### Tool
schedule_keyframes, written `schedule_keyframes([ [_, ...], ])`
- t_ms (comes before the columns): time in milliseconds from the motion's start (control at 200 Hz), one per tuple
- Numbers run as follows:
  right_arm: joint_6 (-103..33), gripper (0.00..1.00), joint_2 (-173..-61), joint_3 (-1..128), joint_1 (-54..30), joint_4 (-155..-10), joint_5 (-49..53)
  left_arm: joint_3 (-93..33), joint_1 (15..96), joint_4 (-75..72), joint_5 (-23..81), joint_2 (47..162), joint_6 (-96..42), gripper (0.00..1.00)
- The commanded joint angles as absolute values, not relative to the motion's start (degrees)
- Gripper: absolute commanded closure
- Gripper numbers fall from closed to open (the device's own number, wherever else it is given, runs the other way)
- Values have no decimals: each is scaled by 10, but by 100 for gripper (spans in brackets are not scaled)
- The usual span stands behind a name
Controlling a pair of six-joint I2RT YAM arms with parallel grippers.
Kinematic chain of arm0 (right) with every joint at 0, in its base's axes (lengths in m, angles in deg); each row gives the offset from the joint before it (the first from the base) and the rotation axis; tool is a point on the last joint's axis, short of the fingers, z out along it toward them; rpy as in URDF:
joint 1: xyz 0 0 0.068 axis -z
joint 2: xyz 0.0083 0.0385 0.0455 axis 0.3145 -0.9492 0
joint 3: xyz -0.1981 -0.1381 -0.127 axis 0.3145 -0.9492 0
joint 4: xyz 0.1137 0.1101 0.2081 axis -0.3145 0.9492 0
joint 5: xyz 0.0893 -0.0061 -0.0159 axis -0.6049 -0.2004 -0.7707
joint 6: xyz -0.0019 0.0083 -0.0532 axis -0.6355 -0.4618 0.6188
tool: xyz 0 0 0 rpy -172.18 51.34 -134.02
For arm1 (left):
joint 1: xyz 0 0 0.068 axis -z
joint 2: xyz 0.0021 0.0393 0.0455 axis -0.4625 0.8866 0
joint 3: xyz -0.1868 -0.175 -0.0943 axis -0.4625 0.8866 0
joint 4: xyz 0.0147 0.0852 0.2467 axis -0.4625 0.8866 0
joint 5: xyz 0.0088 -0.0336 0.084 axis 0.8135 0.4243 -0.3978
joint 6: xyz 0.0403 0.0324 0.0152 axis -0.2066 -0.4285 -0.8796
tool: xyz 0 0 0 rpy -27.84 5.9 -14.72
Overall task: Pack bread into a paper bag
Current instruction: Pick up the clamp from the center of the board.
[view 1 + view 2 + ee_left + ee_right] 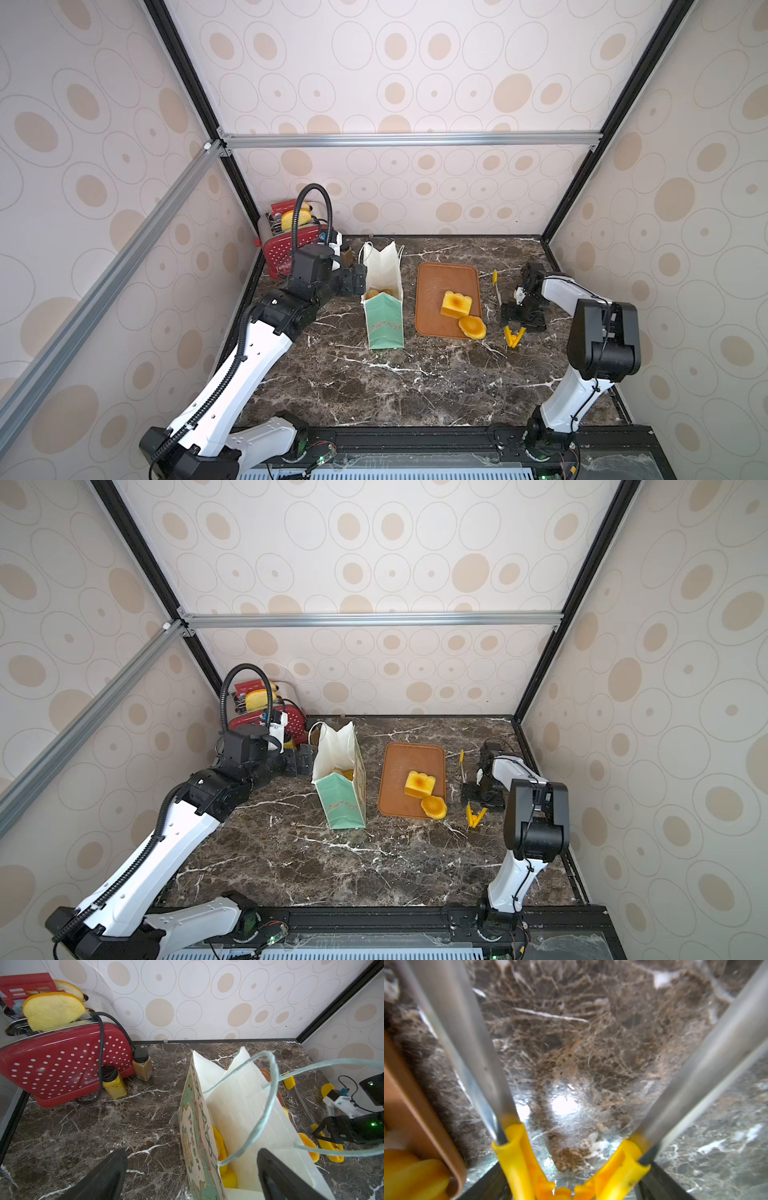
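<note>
Left wrist view: mint-green, white-lined paper bag [239, 1105] upright, yellow buns [228, 1178] inside; left gripper [192, 1152] spread astride its wall; right gripper [574, 1188] clamps tongs [467, 1043].

Left gripper [192, 1152] straddled paper bag [239, 1105] wall, jaws wide. Bread [229, 1178] lay inside. Jars [114, 1084] stood beside toaster [62, 1064]. Right gripper [324, 1136] held tongs [334, 1155] beyond bag.

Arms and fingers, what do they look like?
Both: white shell links, black joint housings. On the left arm a black corrugated conduit loops above the wrist; the right arm has a thin black cable. The left fingers and right fingers are matte black, tapered.
</note>
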State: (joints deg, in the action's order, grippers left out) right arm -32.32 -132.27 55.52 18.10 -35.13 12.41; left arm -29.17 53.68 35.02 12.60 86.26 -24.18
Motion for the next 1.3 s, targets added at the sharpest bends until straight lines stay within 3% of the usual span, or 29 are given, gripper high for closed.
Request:
schedule_keyframes([
  [0, -314, 8, -1308, 545, 175, -359, 139, -317, 537, 361, 131, 866, -247, 1],
  [65, -320, 0, -1314, 542, 176, -365, 145, -318, 537, 362, 131, 866, -246, 1],
  [661, -449, 0, -1272, 488, 134, -489, 201, -312, 537, 382, 111, 842, -245, 1],
  [1292, -457, 2, -1342, 520, 134, -449, 205, -319, 536, 412, 101, 829, -245, 1],
])
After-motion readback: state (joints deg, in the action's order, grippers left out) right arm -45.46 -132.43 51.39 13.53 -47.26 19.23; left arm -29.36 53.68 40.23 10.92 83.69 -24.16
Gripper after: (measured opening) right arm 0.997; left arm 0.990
